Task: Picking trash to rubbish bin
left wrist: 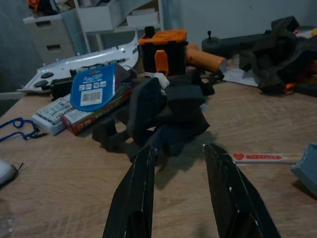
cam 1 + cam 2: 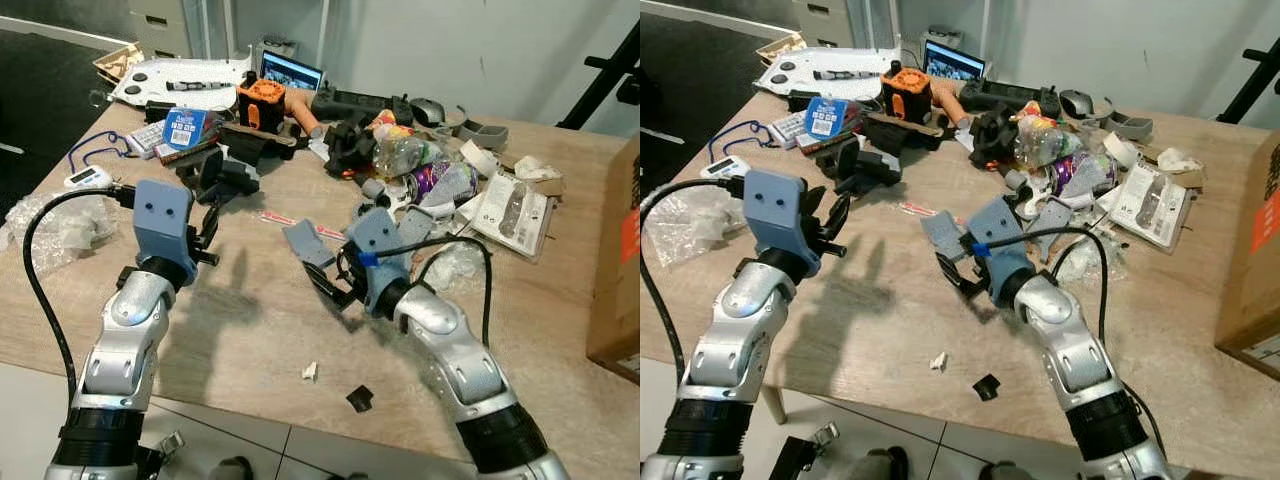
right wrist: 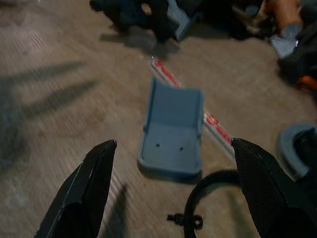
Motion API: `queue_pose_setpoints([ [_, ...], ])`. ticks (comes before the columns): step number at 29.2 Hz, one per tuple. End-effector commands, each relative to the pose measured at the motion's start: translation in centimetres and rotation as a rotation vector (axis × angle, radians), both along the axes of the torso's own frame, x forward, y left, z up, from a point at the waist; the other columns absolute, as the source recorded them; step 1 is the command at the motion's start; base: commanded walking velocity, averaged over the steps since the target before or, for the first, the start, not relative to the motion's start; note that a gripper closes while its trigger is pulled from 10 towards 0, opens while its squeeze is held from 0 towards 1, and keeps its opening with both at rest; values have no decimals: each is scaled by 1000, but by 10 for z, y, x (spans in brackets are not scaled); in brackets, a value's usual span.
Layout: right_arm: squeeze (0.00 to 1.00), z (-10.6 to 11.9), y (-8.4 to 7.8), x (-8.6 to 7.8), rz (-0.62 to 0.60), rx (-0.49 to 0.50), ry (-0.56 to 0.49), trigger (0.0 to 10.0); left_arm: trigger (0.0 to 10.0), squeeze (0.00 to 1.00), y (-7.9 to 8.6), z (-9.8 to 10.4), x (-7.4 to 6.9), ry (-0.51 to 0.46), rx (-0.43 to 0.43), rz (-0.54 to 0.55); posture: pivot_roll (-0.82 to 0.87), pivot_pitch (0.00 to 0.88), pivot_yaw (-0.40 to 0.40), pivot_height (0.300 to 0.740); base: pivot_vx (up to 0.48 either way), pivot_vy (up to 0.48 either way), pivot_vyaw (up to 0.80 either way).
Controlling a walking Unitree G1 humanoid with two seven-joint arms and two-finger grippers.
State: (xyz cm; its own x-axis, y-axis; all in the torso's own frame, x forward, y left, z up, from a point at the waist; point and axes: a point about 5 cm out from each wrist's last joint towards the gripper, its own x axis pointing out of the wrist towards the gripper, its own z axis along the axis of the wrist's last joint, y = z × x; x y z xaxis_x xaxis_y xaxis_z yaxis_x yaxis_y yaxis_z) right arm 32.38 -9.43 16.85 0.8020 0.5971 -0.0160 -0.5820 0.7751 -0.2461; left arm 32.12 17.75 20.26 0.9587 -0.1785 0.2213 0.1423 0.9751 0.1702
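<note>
Your right gripper [image 3: 171, 191] is spread wide over a matte grey plastic bracket [image 3: 172, 130] mid-desk [image 2: 250, 330], lying across a thin red-and-white strip [image 3: 215, 121]. Your left gripper [image 1: 178, 163] is slightly parted before a black angular tool [image 1: 168, 111].

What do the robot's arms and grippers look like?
Both arms are shiny silver tubes with black ribbed cuffs near the bottom. Each wrist has a blue-grey boxy block with a thick black cable looping out. The left gripper and right gripper each have two long, pointed black fingers.
</note>
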Motion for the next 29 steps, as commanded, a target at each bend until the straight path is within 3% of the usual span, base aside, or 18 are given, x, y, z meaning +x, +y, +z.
queue_pose_setpoints([
  [1,0,-4,-2,2,9,15,0,10000,10000,0,-7,-7,-2,26,-7,-18,47,196,-14,740,0,0,0],
  [3,0,-7,3,11,69,45,16,10000,10000,0,-7,-3,-2,-3,11,-14,57,233,-25,740,0,0,0],
  [14,0,4,11,22,178,52,-33,10000,10000,0,-2,3,-8,-36,-1,-20,73,227,-38,740,0,0,0],
  [17,0,1,15,28,206,81,-12,10000,10000,0,-11,-6,-13,26,28,-160,76,233,-39,740,0,0,0],
  [22,0,-11,17,31,228,88,39,10000,10000,0,-17,-7,-17,42,21,-238,89,204,-36,740,0,0,0],
  [24,0,-22,18,32,237,84,98,10000,10000,0,-28,-5,-26,54,-5,-392,85,223,-39,740,0,0,0],
  [25,0,-22,18,32,237,84,98,10000,10000,0,-28,-5,-26,54,-5,-392,85,223,-39,740,0,0,0],
  [27,0,-27,18,32,232,93,126,10000,10000,0,-37,-8,-37,81,13,-539,84,207,-39,740,0,0,0],
  [29,0,-27,16,35,218,107,130,10000,10000,0,-39,-11,-40,103,53,-589,90,206,-40,740,0,0,0],
])
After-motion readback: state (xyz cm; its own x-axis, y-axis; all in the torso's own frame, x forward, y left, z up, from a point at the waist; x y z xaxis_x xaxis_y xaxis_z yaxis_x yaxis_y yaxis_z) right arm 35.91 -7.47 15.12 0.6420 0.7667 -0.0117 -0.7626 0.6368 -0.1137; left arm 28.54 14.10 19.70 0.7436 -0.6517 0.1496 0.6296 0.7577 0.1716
